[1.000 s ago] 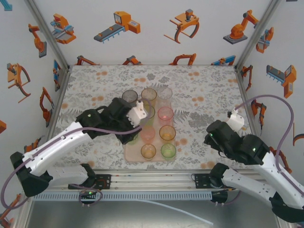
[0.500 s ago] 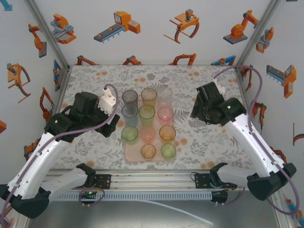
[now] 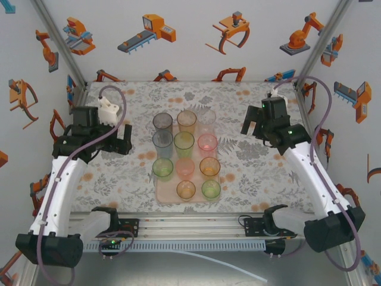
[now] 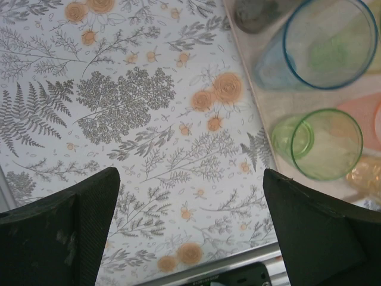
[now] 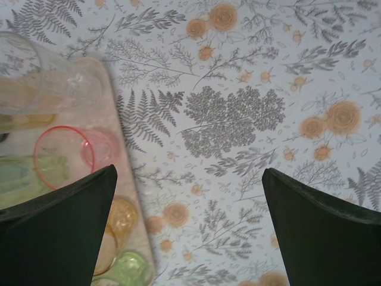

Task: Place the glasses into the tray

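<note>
**Top external view.** The pale-pink tray lies at the table's centre, its long axis running from 12 to 6 o'clock. All eleven glasses stand upright on it in rows of three, with two in the nearest row. The left gripper hangs at 9 o'clock of the tray and the right gripper at 2 o'clock. Both are clear of the tray, over the floral table.

**Left wrist view.** This view settles the tool's state: the jaws are released, spread wide with only cloth between them. At 1 to 3 o'clock, the tray's edge carries a blue tumbler and a green tumbler.

**Right wrist view.** The jaws are likewise released and empty. At 9 o'clock a clear tumbler, a pink tumbler and an amber tumbler stand along the tray's edge.

**Change.** A second ago the left gripper was over the tray's left column and the right arm was folded low at 4 o'clock. The left has since drawn outward, the right toward the far side. The glasses are translucent and thin-rimmed, in smoky, amber, pink, green, blue and clear tints.
</note>
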